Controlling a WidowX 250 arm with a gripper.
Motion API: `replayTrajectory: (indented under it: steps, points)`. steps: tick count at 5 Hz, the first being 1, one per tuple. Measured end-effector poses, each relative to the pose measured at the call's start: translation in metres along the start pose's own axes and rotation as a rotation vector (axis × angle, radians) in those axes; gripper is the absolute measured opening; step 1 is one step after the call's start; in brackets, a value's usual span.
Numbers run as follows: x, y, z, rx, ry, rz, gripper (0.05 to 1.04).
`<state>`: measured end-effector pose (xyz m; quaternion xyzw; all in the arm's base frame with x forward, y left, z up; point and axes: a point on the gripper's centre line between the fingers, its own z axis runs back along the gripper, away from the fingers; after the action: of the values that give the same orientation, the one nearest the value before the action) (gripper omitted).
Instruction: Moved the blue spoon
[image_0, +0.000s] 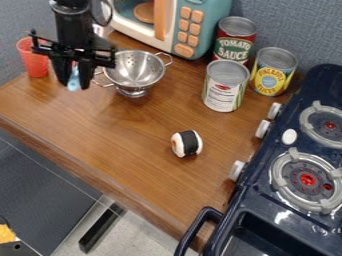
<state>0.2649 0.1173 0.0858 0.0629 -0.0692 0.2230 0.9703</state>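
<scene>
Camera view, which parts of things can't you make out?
In the camera view:
- blue spoon: upper part, behind the gripper
- rear red can: lower part, behind the front can
- toy microwave: top, cut off by the top edge
- yellow thing: cut off by the left edge

A brown wooden counter (120, 130) carries a metal colander (137, 71). At the left of this colander stands a red cup (36, 63), behind it a toy microwave (172, 37), at its right three cans (225, 90), and nearer the camera, a sushi roll (188, 143).
</scene>
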Motion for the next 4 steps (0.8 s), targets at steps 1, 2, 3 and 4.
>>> replayTrajectory:
  steps: [1, 2, 3, 4]
  points:
    - [0.0, 0.001, -0.009, 0.023, 0.061, 0.023, 0.325]
    - [0.005, 0.01, -0.026, 0.088, 0.175, 0.163, 0.325]
    - [0.008, 0.03, -0.039, 0.145, 0.31, 0.381, 0.325]
    - [0.009, 0.042, -0.035, 0.2, 0.378, 0.561, 0.325]
